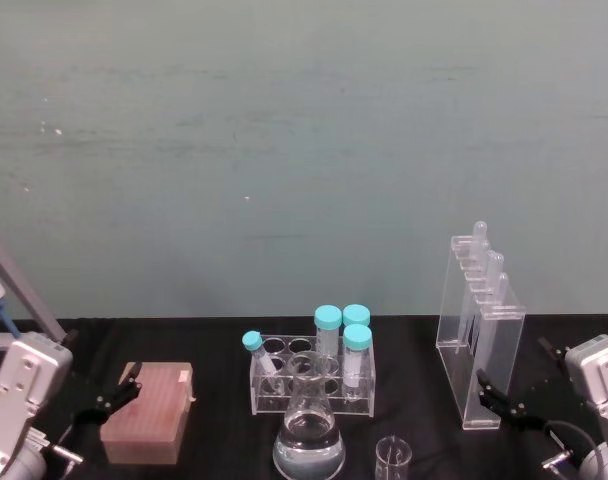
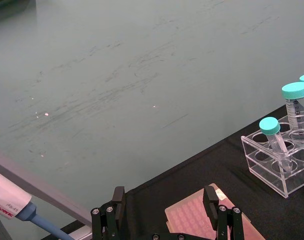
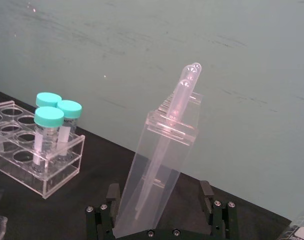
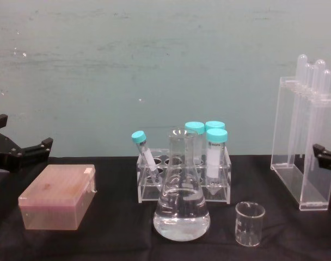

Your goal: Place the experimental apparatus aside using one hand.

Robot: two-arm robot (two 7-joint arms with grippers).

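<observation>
Clear acrylic stand (image 1: 469,330), tall, slab-sided, near right tool's (image 3: 159,188) spread black jaws.

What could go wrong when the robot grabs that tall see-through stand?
The right gripper is open, low at the tall acrylic stand. A low pinch might tip it, and the long tubes on top could slide out. The small beaker and the flask of liquid stand nearby, so a sideways swing might knock them. The left gripper sits open by the pink box.

No legible txt; red print on pipette (image 2: 9,207) unreadable.
</observation>
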